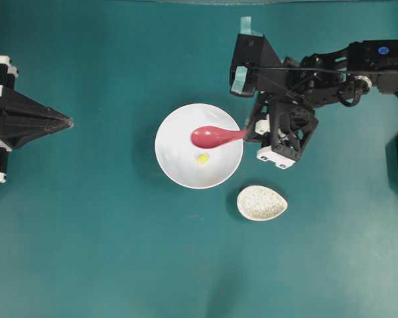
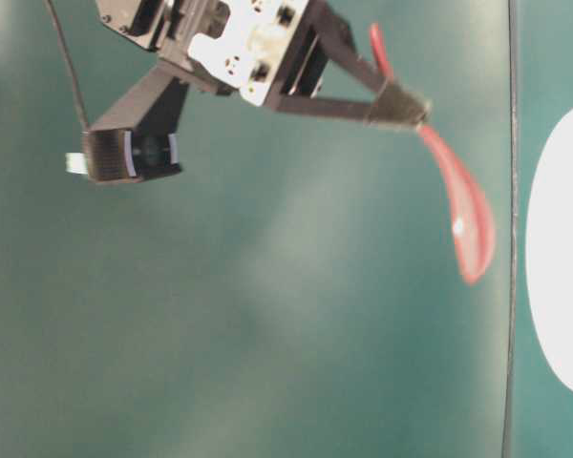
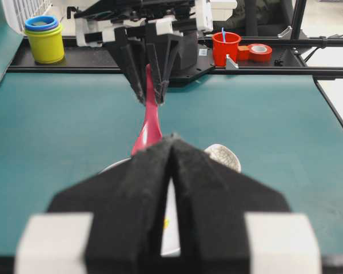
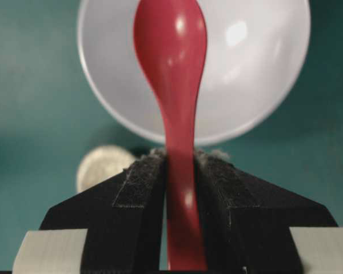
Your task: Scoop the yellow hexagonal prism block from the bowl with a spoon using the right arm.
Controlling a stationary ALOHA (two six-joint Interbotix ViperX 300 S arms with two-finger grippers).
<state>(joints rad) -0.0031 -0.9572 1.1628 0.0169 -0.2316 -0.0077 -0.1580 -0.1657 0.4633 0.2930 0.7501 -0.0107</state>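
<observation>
The white bowl [image 1: 172, 162] sits mid-table with the tiny yellow block [image 1: 203, 158] inside it, right of centre. My right gripper [image 1: 251, 132] is shut on the handle of the pinkish-red spoon [image 1: 209, 137], at the bowl's right rim. The scoop hangs over the bowl, just above the block in the overhead view, clear of the bottom. In the right wrist view the spoon [image 4: 171, 51] runs out from the gripper [image 4: 180, 157] over the bowl [image 4: 251, 74] and hides the block. My left gripper [image 1: 69, 122] is shut and empty at the far left.
A small speckled egg-shaped dish [image 1: 261, 203] lies just right of and below the bowl. In the left wrist view, stacked yellow and blue cups [image 3: 44, 39], a red cup [image 3: 226, 47] and a tape roll [image 3: 259, 51] stand beyond the far table edge.
</observation>
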